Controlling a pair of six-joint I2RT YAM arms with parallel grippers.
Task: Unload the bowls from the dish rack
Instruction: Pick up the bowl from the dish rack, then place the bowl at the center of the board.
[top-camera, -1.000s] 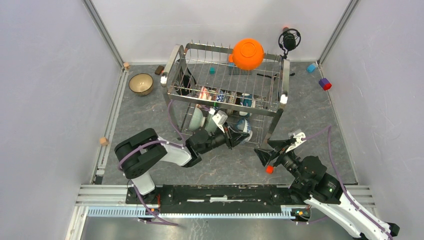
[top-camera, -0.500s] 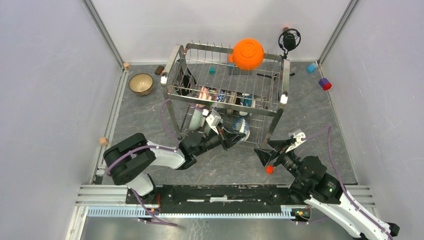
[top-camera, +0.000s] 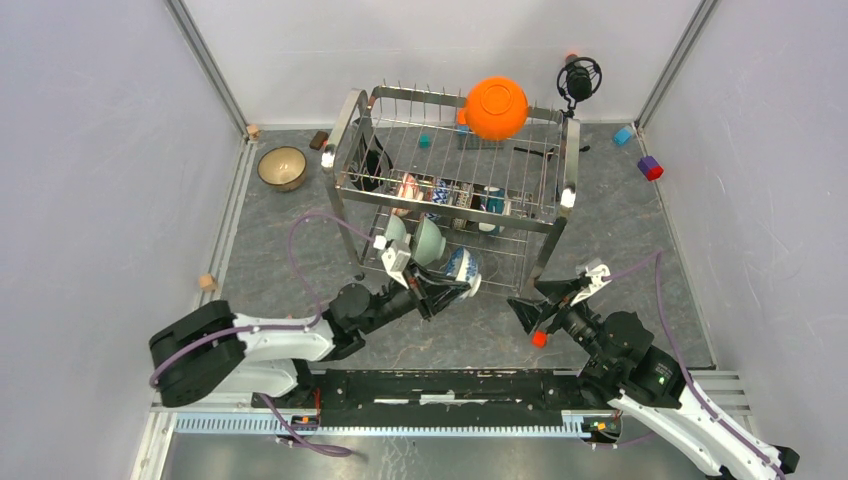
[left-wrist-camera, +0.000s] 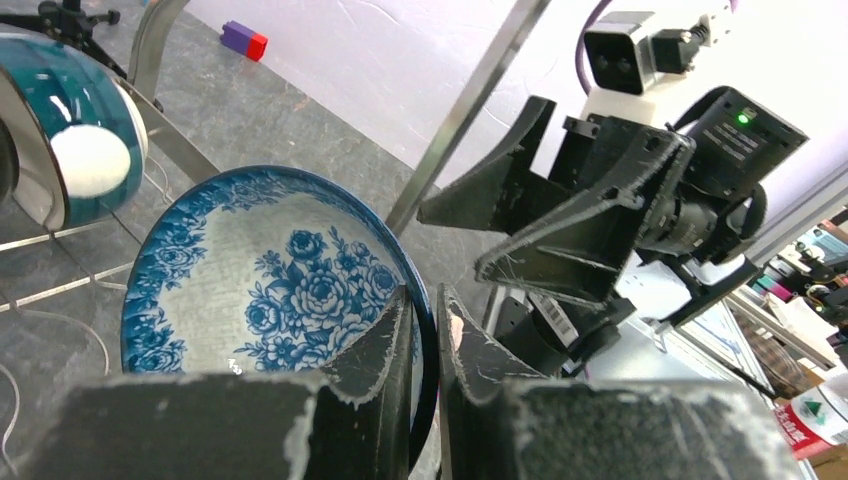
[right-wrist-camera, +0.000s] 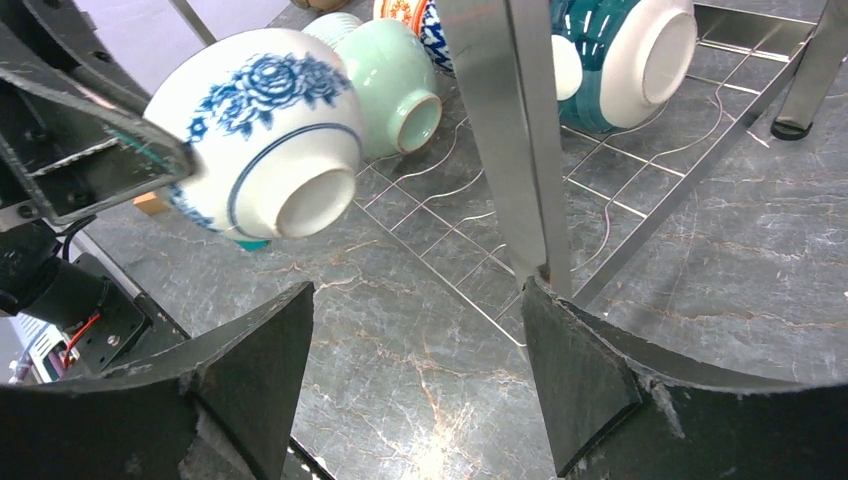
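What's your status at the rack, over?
Left end effector shut on blue-flowered bowl rim, at dish rack front edge. Right end effector open, empty. Rack post stands close by.

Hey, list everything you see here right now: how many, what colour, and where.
dish rack: one, shiny steel, back middle of the table
orange bowl: one, orange, upside down on the top tier
brown bowl: one, brown, on the table left of the rack
flowered bowl: one, blue and white, at the rack's front edge
green bowl: at least one, pale green, lower tier
teal bowl: one, teal, lower tier
red-patterned bowl: one, red and white, lower tier
microphone: one, black, behind the rack's right end
blocks: several, mixed colours, scattered on the table
left gripper: one, black, shut on the flowered bowl's rim
right gripper: one, black, open, right of that bowl
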